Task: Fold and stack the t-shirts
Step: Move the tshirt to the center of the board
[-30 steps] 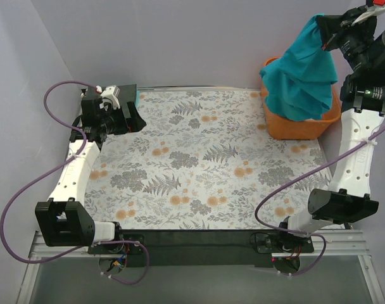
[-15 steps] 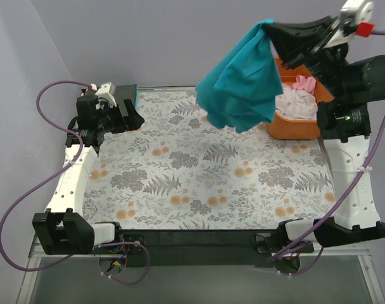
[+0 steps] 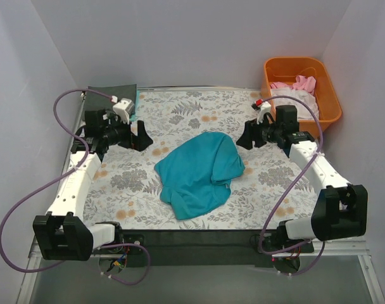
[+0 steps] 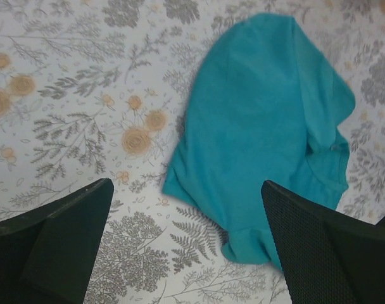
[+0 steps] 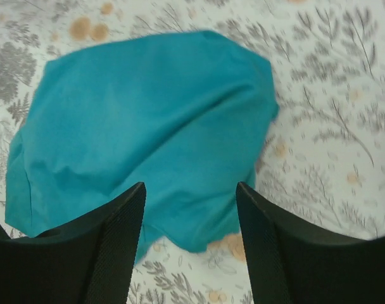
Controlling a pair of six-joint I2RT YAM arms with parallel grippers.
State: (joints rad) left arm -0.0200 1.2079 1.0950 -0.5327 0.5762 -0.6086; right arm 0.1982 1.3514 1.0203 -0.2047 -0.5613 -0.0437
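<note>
Right end effector [image 3: 245, 137] gapes, seemingly just beside teal t-shirt [image 3: 199, 172].

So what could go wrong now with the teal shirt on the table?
The teal t-shirt lies bunched, doubled over itself, so the left gripper might pinch two layers and fold it crooked. Its near end sits close to the floral table covering's near edge, so tugging it that way could drag it off.

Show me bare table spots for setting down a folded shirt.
Free: the far strip behind the teal t-shirt, and the near corners either side of it. Crowded: the middle, where the left end effector and right end effector flank it.
</note>
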